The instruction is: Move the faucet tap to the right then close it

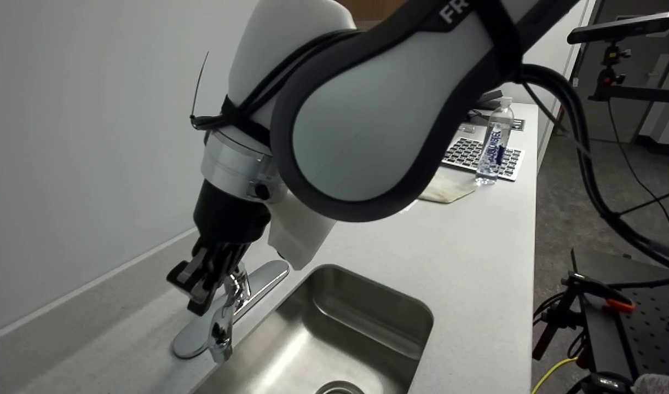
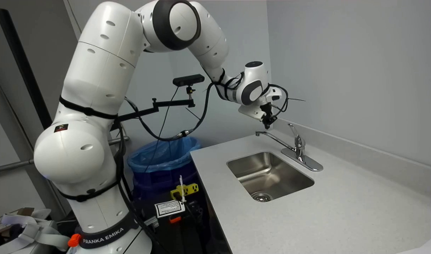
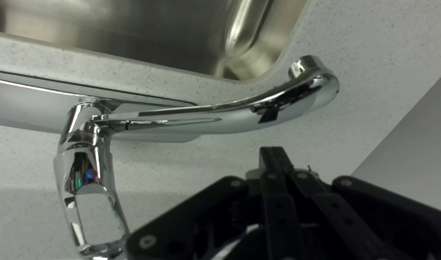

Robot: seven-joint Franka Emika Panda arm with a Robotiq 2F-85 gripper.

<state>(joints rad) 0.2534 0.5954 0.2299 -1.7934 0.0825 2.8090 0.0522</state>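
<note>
The silvery faucet tap (image 2: 299, 148) stands on an oblong chrome base plate beside the sink. Its spout (image 3: 224, 115) reaches past the sink's corner, and its end is over the counter. Its looped lever (image 3: 94, 202), with a red and blue dot at its root, is tilted up in an exterior view (image 2: 292, 129). In an exterior view the spout's end (image 1: 220, 334) shows just below my gripper (image 1: 195, 293), which hides part of the tap. My gripper (image 3: 276, 148) has its fingertips together with nothing between them, on the wall side of the spout. A gap separates them in the wrist view.
The steel sink basin (image 2: 272, 176) is set into the white counter (image 2: 307, 218). A wall with a low backsplash (image 2: 360, 155) runs behind the tap. A bottle (image 1: 494, 145), a keyboard (image 1: 463, 153) and a cloth (image 1: 447, 187) lie farther along the counter. A blue-lined bin (image 2: 162, 155) stands beyond the counter's edge.
</note>
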